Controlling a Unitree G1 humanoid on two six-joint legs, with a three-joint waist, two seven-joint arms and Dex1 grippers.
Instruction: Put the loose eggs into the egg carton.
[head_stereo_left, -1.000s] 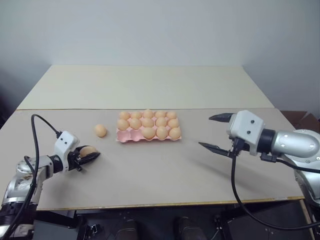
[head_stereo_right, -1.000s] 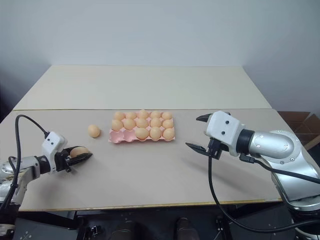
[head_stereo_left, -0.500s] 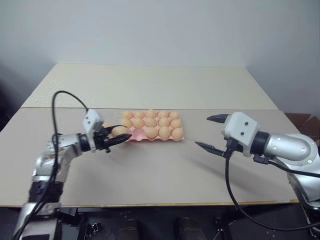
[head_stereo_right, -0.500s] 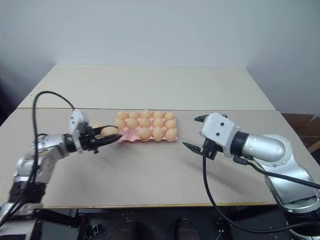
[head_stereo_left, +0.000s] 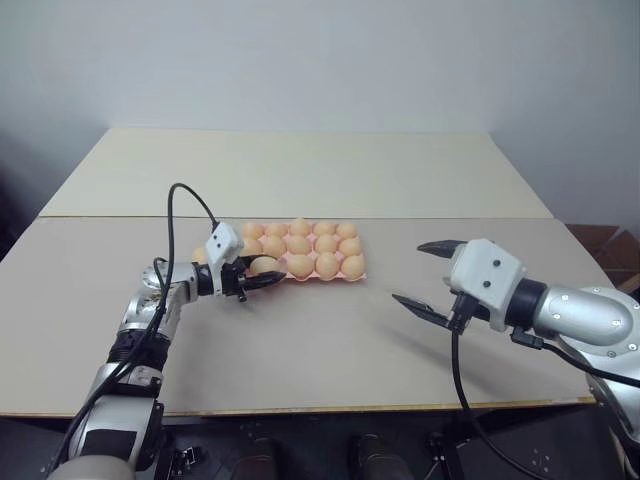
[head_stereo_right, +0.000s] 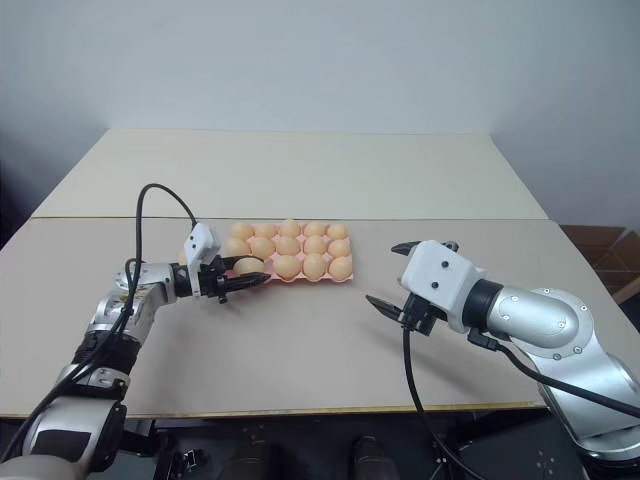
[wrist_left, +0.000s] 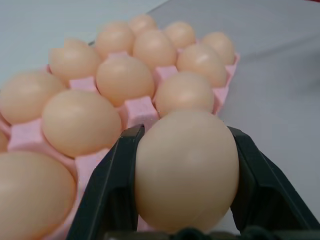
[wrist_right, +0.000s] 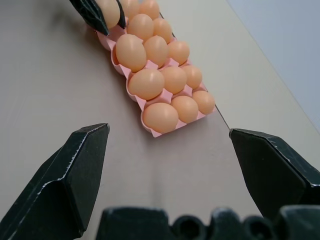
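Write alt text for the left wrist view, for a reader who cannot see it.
An egg fills the foreground, between the left gripper's two black fingers. Just beyond it lies the pink egg carton, its visible cups holding matching tan eggs, on a pale table.

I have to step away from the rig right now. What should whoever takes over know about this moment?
Left gripper: opening to let go of an egg in the egg carton's near-left cup.
Right gripper: jaws open, empty, hanging above the table right of the carton.
Carton: the cups in view hold eggs.
Another loose egg peeks out behind the left gripper, left of the carton.
Left to do: finish releasing the egg, then fetch that one.
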